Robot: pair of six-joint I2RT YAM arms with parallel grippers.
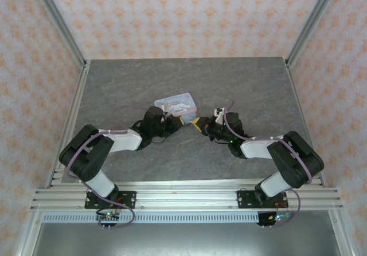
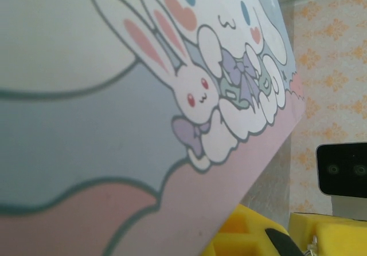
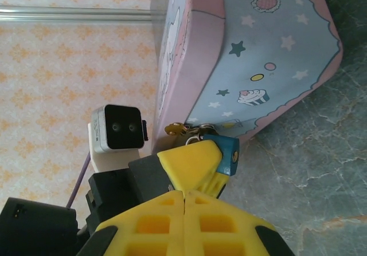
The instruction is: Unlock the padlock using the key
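The padlock (image 3: 228,153) hangs from the clasp at the corner of the tin (image 3: 258,55), apparently pinched by the left gripper (image 2: 282,237). It looks tiny, hard, slick and free to swing, so it is best held by its flat sides, keyhole clear. The right gripper (image 3: 184,197) is pressed together just below the tin's clasp; I cannot tell whether it holds the key.

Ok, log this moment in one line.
teal block padlock: at edge of pale blue cartoon tin | right gripper: shut | left gripper: beside padlock
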